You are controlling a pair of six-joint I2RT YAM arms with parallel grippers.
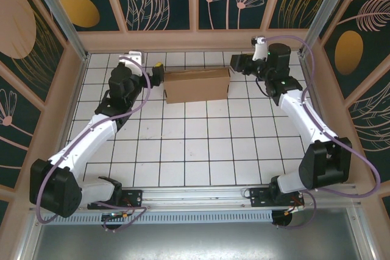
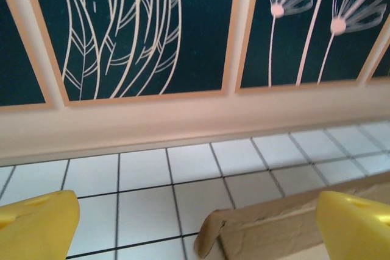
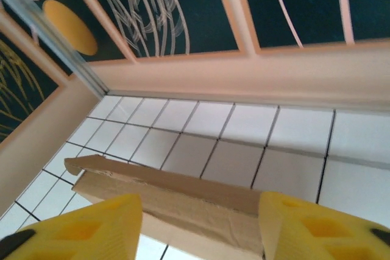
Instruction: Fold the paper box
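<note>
Left gripper (image 2: 196,226) and right gripper (image 3: 201,226), both splayed, gripping nothing, flank one paper box (image 1: 197,85).

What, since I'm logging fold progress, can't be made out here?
- Top view: whether flaps of the paper box are tucked; too small.
- Left wrist view: most of the box, cut off by the bottom edge.
- Right wrist view: whether the right gripper presses the box; its jaws hide the contact.

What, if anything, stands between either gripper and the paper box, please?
Nothing visible does. The left gripper sits at the left end of the paper box and the right gripper at its right end, with cardboard directly ahead between each one's fingers.
</note>
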